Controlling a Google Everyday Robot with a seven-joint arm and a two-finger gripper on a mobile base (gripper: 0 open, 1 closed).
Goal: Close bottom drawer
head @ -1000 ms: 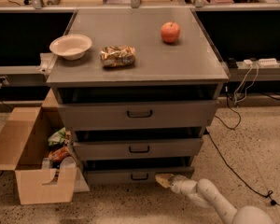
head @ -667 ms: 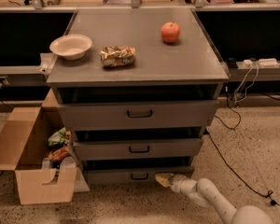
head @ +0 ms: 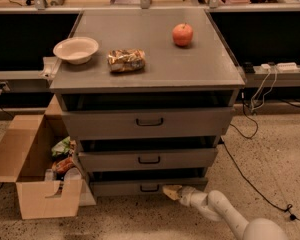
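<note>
The fingers (head: 169,190) looked pressed together into one tan wedge. The gripper (head: 172,192) sat against the front of the bottom drawer (head: 115,187), just to 3 o'clock of its dark handle (head: 149,188). That drawer, lowest in the cabinet (head: 150,79), stood slightly out. The white arm (head: 225,215) reached in from 5 o'clock. Compared with a second earlier, the gripper had shifted slightly left, but the drawer had not visibly shifted.

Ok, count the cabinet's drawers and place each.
3, stacked: top drawer under the cabinet top, middle drawer below it, bottom drawer lowest, with the gripper at its front.
</note>
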